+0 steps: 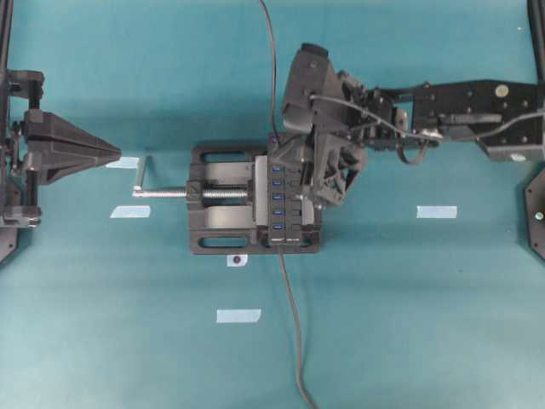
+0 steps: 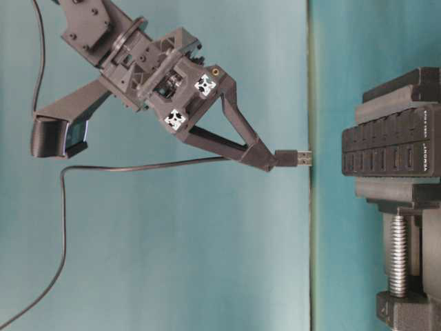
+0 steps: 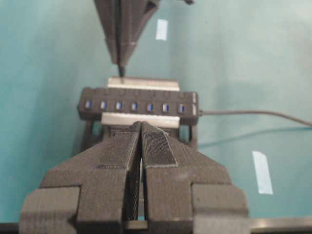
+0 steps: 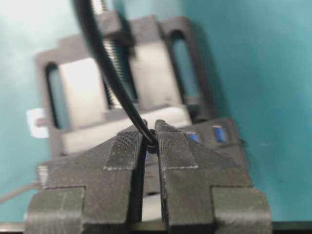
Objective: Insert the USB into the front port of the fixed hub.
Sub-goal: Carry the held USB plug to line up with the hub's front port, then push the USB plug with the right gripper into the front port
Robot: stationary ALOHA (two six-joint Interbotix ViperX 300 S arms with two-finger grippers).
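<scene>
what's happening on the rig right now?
The right hand is shut on the USB and holds it in the air above the fixed hub, plug aimed at the row of ports but not yet in. The hub sits clamped in a black vise. The left hand is shut, holds nothing, and sits off to the side of the vise.

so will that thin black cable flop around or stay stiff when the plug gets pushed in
Likely floppy: the cable sags in a loose loop behind the right pincer. The USB itself probably stays steady, pinched at the cable end of its black body. The hub should hardly shift, being clamped in the vise.
</scene>
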